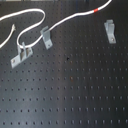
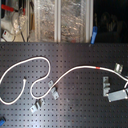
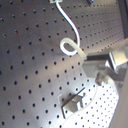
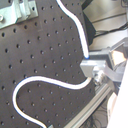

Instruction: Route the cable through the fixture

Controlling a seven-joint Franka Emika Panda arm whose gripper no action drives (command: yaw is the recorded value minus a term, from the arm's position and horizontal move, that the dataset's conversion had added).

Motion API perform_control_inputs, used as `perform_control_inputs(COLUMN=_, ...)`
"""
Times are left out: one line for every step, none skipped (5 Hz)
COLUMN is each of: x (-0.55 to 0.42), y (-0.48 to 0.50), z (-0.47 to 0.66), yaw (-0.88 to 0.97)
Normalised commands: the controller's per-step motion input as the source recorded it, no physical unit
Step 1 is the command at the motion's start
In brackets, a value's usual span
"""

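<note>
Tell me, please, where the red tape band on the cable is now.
In the first exterior view, the red tape band sits on the cable near the upper right, above the rightmost metal clip.

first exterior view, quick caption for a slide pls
White cable with a red band loops past three metal fixtures on a black perforated board.

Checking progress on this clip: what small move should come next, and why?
Probably lower the cable toward the fixture at the first exterior view's right: it passes beyond that fixture, not through it, and in the second wrist view it ends at the gripper, seemingly held.
</note>
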Motion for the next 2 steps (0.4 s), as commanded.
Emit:
perform_control_inputs(x=0.008, y=-0.079, z=0.05, yaw=0.07)
perform_control_inputs(x=-0.325, y=0.066, z=0.18, yaw=0.05)
